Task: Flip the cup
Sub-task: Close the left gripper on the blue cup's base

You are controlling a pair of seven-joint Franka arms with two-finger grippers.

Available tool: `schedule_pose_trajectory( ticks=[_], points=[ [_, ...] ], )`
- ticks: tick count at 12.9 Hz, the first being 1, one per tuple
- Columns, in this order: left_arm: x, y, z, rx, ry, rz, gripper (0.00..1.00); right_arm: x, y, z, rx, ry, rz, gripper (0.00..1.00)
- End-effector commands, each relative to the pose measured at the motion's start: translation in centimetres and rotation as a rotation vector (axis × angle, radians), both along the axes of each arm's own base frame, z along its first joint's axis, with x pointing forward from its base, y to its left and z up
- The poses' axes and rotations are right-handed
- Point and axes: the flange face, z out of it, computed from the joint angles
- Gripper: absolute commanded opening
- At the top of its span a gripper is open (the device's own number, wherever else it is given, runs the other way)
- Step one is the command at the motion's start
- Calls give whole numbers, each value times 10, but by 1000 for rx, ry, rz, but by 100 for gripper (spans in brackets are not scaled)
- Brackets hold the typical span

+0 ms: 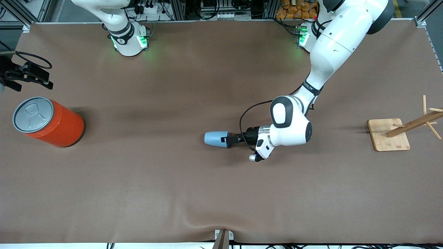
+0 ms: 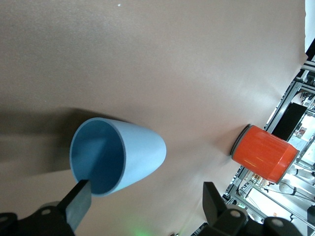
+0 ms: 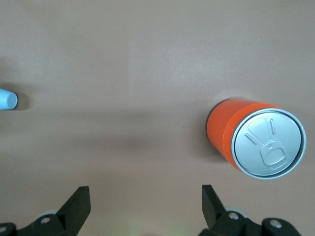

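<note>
Cup (image 1: 216,139) lay on its side on the brown counter (image 1: 193,193), about mid-length of the counter and a bit toward the left arm's end. Its mouth faced the left end effector (image 1: 226,139); its closed narrow end pointed toward the right arm's end of the counter. Light blue outside, darker blue inside.

Left arm reached out from its base with the wrist low, and the left end effector sat right at the cup's mouth. In the left wrist view the cup (image 2: 115,156) showed its open rim toward the camera. One finger (image 2: 78,204) sat at the rim, overlapping the opening, while the other finger (image 2: 212,201) stood well clear of the cup wall over bare counter. So the fingers were spread wide and not pinching the cup. Could not tell whether the near finger actually touched the rim.

Orange can (image 1: 52,121) with a grey pull-tab lid stood upright near the right arm's end of the counter, well apart from the cup. It also showed in the left wrist view (image 2: 264,152).

Right end effector (image 1: 26,74) hung over the edge of the counter at the right arm's end, above and just beside the can, waiting. The right wrist view looked down on the can (image 3: 258,142), with both fingers (image 3: 78,204) spread and holding nothing. The cup's narrow end (image 3: 7,100) showed at that picture's edge.

Wooden peg rack (image 1: 398,129) on a square base stood at the left arm's end of the counter, well apart from everything else.
</note>
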Motion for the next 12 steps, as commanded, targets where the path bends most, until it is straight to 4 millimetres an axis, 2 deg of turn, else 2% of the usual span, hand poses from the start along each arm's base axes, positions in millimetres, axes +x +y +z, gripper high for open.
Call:
schedule_pose_trajectory(
  ticks=[1, 3, 4, 7, 12],
  points=[
    [6, 4, -13, -24, -8, 9, 100, -9, 3, 4, 2, 56, 18, 100],
    [2, 0, -22, -34, -1, 4, 100, -11, 3, 1, 2, 75, 17, 100],
    [1, 0, -28, -33, 6, 7, 90, -11, 3, 1, 4, 75, 17, 100],
    [-3, -4, -32, -36, 15, 7, 78, -9, 11, 14, 2, 39, 32, 100],
    [-1, -11, -34, -49, 12, 12, 77, -7, 24, 11, 5, 42, 41, 100]
  ],
)
